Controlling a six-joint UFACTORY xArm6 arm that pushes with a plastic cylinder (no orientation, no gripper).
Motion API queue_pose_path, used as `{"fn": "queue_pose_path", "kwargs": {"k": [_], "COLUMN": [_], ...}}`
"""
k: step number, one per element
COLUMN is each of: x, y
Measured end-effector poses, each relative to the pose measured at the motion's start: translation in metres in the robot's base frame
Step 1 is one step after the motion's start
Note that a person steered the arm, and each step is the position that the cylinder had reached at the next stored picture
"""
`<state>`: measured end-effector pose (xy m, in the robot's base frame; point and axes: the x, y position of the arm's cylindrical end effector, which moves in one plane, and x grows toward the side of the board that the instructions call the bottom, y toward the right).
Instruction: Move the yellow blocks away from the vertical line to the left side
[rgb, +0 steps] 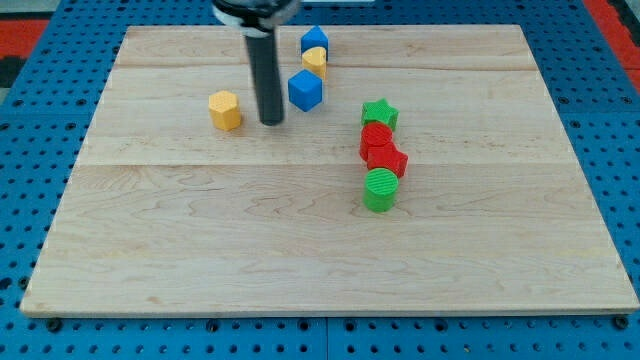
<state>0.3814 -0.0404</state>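
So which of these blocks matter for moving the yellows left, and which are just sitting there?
For the job:
- yellow hexagonal block, left of my tip
- yellow block, between two blue ones

Just lying about:
- blue blocks
- green star
- red blocks
- green cylinder

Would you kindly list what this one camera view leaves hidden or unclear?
- Arm above my tip: cut off by the view's top edge.
- Second yellow block: partly covered by the blue cube; shape unclear.
- Two red blocks: overlapped by each other and the green cylinder; shapes unclear.
- Yellow hexagonal block: fully visible.
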Motion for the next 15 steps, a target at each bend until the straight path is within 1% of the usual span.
{"fn": "queue_pose_path", "kwargs": {"k": [1,2,4,5,6,7,8,10,11,12,13,14,15], "x": [-0.022,-0.052,-0.089,-0.102,-0.098,-0.104,-0.121,-0.123,-0.143,-0.133,-0.096,-0.071,-0.06], "y": [0.075,0.103,0.102,0.083,0.01,0.015,0.026,-0.082,-0.098,-0.127,-0.108,-0.101,-0.096]}}
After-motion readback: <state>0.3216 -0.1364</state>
